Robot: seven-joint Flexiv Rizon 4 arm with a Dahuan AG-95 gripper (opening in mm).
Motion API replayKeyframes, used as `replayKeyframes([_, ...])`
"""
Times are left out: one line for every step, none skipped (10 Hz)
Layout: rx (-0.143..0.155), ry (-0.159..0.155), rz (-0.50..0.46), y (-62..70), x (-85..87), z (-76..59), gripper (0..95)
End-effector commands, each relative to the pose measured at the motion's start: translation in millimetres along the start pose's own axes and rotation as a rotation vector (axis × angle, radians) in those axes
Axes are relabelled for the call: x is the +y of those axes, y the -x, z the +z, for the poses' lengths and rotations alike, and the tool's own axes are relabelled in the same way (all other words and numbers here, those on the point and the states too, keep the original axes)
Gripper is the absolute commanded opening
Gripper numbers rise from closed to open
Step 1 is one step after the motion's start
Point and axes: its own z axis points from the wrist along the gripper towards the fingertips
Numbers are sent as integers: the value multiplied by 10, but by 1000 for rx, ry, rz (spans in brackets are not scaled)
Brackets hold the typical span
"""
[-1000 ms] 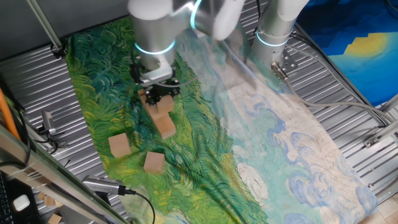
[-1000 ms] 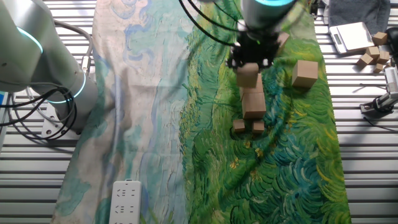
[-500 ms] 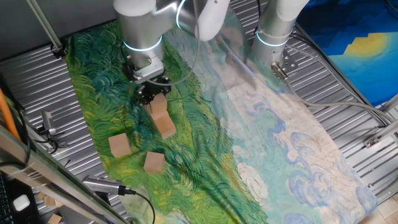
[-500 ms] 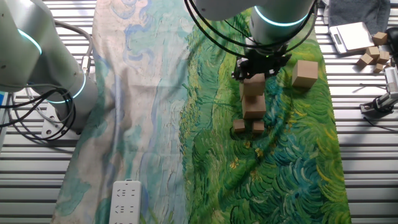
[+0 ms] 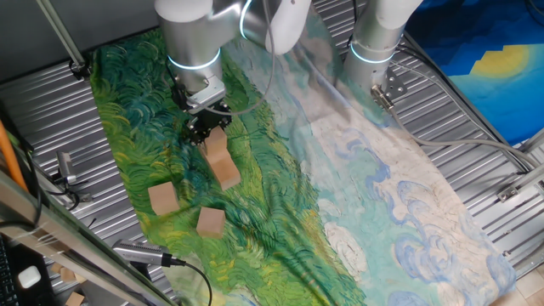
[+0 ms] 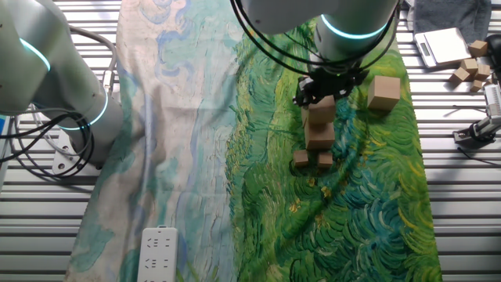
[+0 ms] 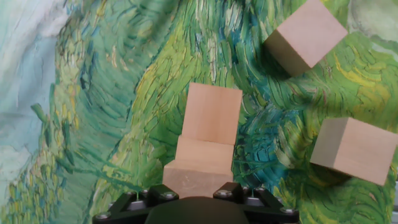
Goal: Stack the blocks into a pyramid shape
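My gripper is low over the green part of the painted cloth, shut on a tan wooden block. That block sits on top of a row of lying blocks, touching or nearly so. The fingertips are hidden behind the held block. Two more blocks lie loose on the cloth: one and another. Two much smaller wooden cubes lie beside the row.
The cloth covers a slatted metal table. A second arm's base stands at the cloth's edge. A white power strip lies on the cloth. Small spare cubes and a tool with cable lie off it.
My gripper moved down and away from the near loose blocks with the block, bringing it close against the top of the lying blocks. The other blocks have not moved.
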Motion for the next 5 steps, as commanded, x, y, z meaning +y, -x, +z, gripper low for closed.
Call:
replayKeyframes([-2, 0, -1, -13, -3, 9, 0])
replayKeyframes([-4, -1, 0, -21, -4, 17, 0])
replayKeyframes([-5, -3, 2, -25, -4, 20, 0])
replayKeyframes([-6, -5, 6, -31, -6, 15, 0])
replayKeyframes([-7, -6, 9, -36, -6, 12, 0])
